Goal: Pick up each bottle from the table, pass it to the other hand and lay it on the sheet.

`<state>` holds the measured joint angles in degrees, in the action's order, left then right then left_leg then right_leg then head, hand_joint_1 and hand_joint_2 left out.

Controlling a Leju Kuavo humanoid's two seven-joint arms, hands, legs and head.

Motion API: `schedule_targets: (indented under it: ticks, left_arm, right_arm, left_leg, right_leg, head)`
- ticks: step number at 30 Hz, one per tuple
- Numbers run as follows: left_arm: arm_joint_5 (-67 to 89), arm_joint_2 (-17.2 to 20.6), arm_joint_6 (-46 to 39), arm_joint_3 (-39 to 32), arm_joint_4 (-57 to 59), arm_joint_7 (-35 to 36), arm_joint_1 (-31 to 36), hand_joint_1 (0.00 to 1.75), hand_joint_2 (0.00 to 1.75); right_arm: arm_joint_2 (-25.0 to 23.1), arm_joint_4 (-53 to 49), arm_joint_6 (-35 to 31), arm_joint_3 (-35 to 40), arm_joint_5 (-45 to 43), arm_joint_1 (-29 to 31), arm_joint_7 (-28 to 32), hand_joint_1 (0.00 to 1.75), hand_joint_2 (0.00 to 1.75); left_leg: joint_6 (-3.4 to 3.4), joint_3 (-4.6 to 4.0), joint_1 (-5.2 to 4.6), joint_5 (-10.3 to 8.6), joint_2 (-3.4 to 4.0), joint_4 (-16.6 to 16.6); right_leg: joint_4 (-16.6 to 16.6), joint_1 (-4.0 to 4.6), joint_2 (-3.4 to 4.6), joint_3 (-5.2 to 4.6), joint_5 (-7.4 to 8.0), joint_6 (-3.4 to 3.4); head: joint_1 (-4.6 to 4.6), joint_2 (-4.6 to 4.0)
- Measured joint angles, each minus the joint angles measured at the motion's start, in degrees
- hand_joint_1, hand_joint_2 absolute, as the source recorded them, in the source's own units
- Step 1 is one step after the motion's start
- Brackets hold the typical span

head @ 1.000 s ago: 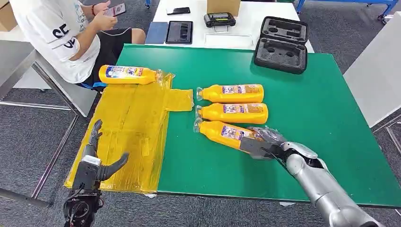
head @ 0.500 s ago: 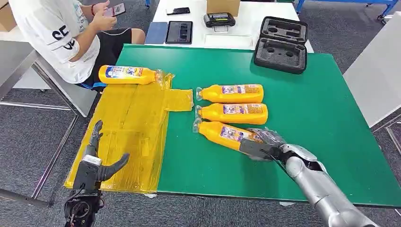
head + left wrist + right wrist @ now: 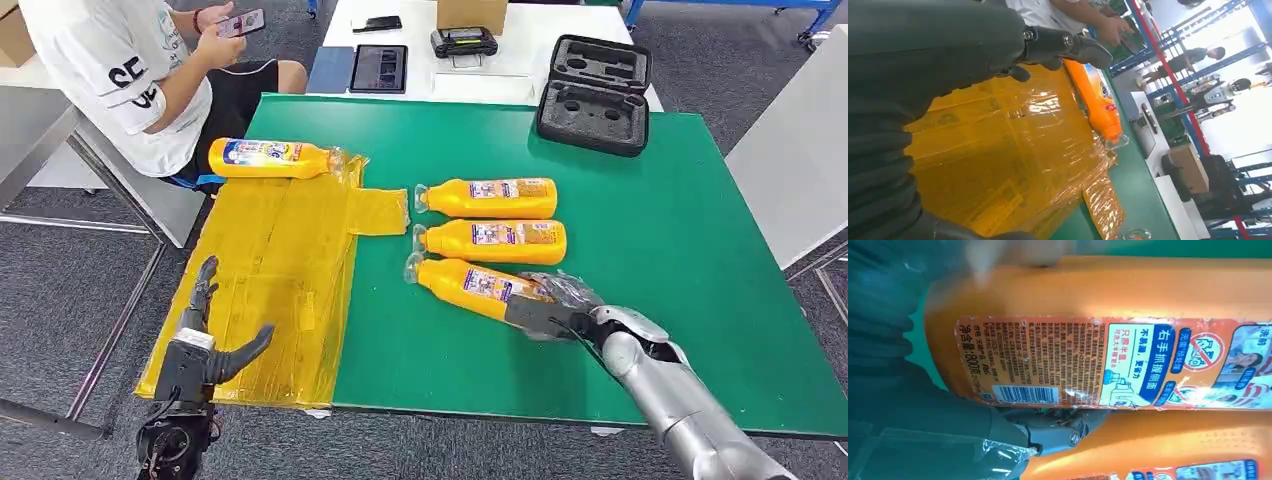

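Nearest bottle [image 3: 470, 286], gripped at its base by the right hand [image 3: 556, 303], has swung slightly, cap end shifting toward the sheet [image 3: 280, 290].
Fingers [image 3: 1058, 427] close around the orange body; its label reads "800" beside a barcode. Two bottles [image 3: 490, 219] lie just beyond the fingertips, a fourth bottle [image 3: 268, 158] on the sheet's far edge. Left hand [image 3: 205, 345] hovers spread, holding nothing.
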<state>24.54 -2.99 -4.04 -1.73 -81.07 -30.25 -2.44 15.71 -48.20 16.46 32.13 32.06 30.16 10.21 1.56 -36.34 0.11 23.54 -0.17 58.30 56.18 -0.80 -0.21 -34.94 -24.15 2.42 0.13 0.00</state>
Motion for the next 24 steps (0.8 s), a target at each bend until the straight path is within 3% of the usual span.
schedule_targets:
  ticks: [8,15,24]
  left_arm:
    - [-17.05,-0.98,18.76,0.48,2.30,-2.71,0.82,0.00,1.75]
    - [-21.02,-1.42,23.60,1.88,5.37,-2.45,2.45,0.00,1.75]
    - [-20.93,-1.73,23.95,3.06,7.69,-1.97,4.21,0.00,1.75]
  right_arm:
    - [-7.06,-5.86,-2.75,-4.61,-8.68,-7.45,18.25,1.75,1.75]
    - [-15.03,-7.87,-1.92,-8.74,-12.72,-10.67,22.75,1.75,1.75]
    - [-18.73,-7.60,-1.53,-10.73,-13.07,-11.79,25.00,1.75,1.75]
  left_leg:
    - [-0.02,-0.04,0.07,0.01,0.01,-0.01]
    - [-0.02,-0.03,0.07,0.00,0.01,-0.01]
    - [-0.02,-0.04,0.02,0.01,0.01,-0.01]
  right_leg:
    - [0.01,0.07,-0.01,-0.05,-0.03,-0.02]
    - [0.00,0.05,-0.01,-0.07,-0.05,-0.05]
    - [0.00,0.00,-0.01,-0.06,-0.02,-0.01]
  head:
    - [0.00,0.00]
    - [0.00,0.00]
    - [-0.02,0.00]
